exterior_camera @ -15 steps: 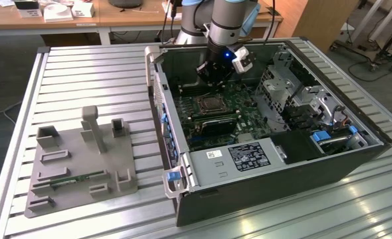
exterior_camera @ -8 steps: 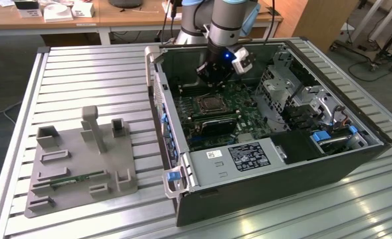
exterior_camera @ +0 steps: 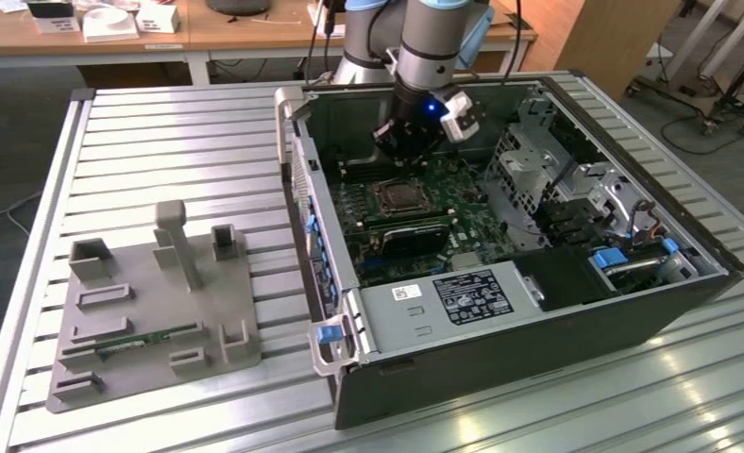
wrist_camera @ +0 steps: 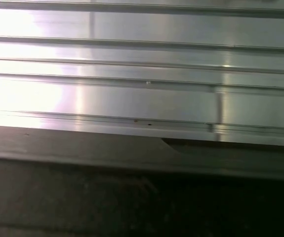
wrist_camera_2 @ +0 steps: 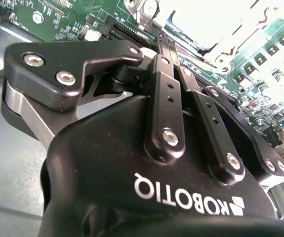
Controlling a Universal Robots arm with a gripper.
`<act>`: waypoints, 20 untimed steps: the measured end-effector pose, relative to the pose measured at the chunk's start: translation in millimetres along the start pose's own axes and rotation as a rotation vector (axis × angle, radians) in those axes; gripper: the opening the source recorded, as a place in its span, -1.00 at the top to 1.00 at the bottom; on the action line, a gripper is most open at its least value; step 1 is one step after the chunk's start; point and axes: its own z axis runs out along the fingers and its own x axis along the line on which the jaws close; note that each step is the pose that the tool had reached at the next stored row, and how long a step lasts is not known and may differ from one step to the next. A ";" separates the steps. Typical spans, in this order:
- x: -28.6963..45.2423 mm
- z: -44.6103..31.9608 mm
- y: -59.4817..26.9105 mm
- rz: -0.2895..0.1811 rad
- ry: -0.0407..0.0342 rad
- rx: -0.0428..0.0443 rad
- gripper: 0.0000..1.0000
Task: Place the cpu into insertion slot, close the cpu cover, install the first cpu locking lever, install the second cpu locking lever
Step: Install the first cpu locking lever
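Observation:
In the exterior view my gripper (exterior_camera: 405, 157) hangs inside the open computer case, just above the far edge of the insertion slot (exterior_camera: 404, 197), a square socket with a silvery rim on the green board. Its fingers (wrist_camera_2: 164, 74) lie together and point at the bright metal of the socket (wrist_camera_2: 216, 27) in the second wrist view; I see nothing held between them. A silvery frame, the cpu cover (exterior_camera: 386, 201), seems to lie flat on the socket. The centre looks dull grey. I cannot tell whether that is the cpu.
The case walls (exterior_camera: 299, 179) rise around the board. A drive cage (exterior_camera: 561, 189) and a labelled power supply (exterior_camera: 473, 294) fill the exterior view's right and near side. A grey fixture block (exterior_camera: 158, 311) stands on the slatted aluminium table (wrist_camera: 142, 59).

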 end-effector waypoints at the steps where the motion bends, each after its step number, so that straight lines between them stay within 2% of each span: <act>1: -0.1 0.4 -0.1 0.000 0.0002 0.0025 0.79; 11: -0.5 7.1 -0.8 -0.001 0.0024 0.0302 0.79; 16: -0.6 8.2 -0.6 -0.001 0.0020 0.0309 0.79; 20: -0.8 6.0 0.6 -0.001 0.0011 0.0275 0.79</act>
